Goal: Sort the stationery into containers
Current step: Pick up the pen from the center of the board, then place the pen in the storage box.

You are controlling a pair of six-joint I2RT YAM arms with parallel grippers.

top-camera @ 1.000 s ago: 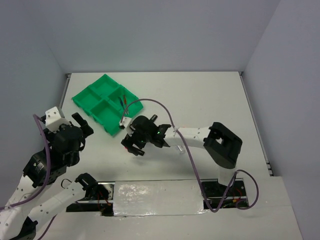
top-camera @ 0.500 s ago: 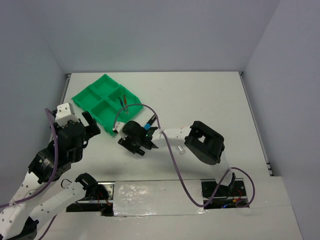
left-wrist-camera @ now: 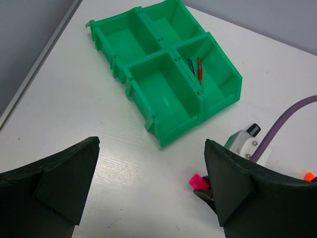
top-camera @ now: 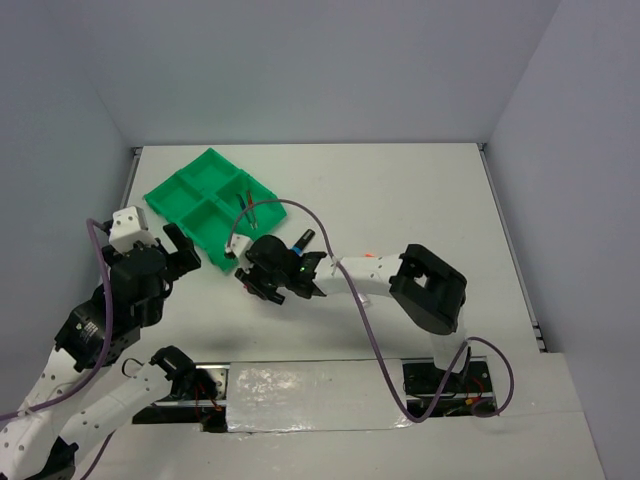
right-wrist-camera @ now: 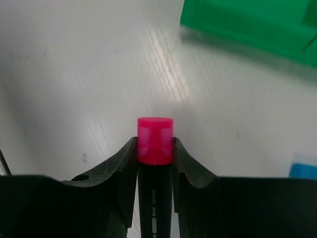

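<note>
One item in hand, by the look of it. Pinched at lower centre of the right wrist view: pink-ended highlighter (right-wrist-camera: 155, 141), in right gripper (right-wrist-camera: 155, 145), jaws narrow, pressed on both sides of the black barrel. Long axis straight out along the fingers (right-wrist-camera: 121, 168), pink end forward. Up and to the right from there, apart across bare table (right-wrist-camera: 74, 74): green tray (right-wrist-camera: 247, 22). In its rightmost compartment, left wrist view: red and blue pens (left-wrist-camera: 194, 67). Near the tray's lower corner: left gripper (left-wrist-camera: 151, 163), jaws wide, holding nothing.
</note>
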